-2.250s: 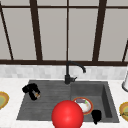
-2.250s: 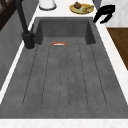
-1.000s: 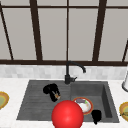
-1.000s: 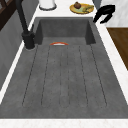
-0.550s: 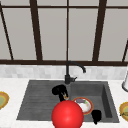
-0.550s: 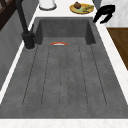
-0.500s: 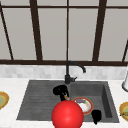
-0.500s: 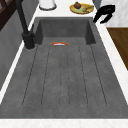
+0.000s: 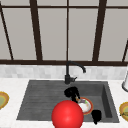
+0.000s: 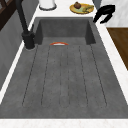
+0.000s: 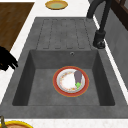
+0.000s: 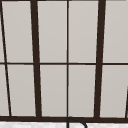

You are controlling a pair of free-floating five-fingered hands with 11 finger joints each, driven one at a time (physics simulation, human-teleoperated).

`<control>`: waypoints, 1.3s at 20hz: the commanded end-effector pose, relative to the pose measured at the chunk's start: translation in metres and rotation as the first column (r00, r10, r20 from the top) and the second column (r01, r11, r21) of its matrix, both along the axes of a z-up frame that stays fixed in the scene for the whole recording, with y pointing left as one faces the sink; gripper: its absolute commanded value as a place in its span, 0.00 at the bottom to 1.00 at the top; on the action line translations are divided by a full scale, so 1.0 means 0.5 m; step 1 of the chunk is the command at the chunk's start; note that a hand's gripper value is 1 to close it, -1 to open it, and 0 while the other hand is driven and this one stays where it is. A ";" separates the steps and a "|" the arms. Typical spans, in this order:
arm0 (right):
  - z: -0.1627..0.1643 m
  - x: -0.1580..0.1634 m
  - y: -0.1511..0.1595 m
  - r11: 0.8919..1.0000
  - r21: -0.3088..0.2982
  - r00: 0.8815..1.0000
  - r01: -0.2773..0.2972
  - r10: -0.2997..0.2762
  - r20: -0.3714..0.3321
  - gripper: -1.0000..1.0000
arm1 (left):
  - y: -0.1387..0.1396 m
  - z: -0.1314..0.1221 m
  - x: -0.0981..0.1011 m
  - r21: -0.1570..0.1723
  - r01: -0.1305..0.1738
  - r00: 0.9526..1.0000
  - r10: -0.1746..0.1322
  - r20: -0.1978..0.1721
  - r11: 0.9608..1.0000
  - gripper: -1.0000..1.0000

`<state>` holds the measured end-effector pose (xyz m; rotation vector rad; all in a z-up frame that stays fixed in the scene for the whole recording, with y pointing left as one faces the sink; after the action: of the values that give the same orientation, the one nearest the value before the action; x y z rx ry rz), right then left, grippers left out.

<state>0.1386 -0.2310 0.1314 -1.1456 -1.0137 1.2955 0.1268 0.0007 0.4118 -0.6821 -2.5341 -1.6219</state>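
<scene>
I am hovering my left hand (image 9: 71, 93), fingers seemingly curled and empty, beside the red-rimmed white plate (image 9: 85, 106); nothing is lifted yet.

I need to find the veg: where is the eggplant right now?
The eggplant lies on the red-rimmed plate in the sink basin, on the plate's faucet side in the right side view.
</scene>
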 end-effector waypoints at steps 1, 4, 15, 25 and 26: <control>0.000 0.000 0.000 1.000 0.000 1.000 0.000 0.000 0.000 0.50 | -0.047 -0.054 0.035 0.018 0.000 1.000 0.000 0.026 1.000 1.00; 0.000 0.000 0.000 1.000 0.000 1.000 0.000 0.000 0.000 0.50 | -0.065 -0.102 0.070 -0.001 0.017 0.999 -0.017 0.035 1.000 1.00; 0.000 0.000 0.000 1.000 0.000 1.000 0.000 0.000 0.000 0.50 | -0.070 -0.277 0.210 0.012 0.061 0.998 -0.061 0.005 0.998 1.00; 0.000 0.000 0.000 1.000 0.000 1.000 0.000 0.000 0.000 0.50 | -0.144 -0.448 0.285 -0.015 0.018 0.999 -0.017 0.041 1.000 1.00; 0.000 0.000 0.000 1.000 0.000 1.000 0.000 0.000 0.000 0.50 | -0.146 -0.464 0.299 -0.007 0.027 0.999 -0.026 0.029 1.000 1.00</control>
<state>0.1386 -0.2310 0.1314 -1.1456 -1.0137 1.2955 0.2570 -0.0689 0.2028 -0.6847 -2.5388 -1.6236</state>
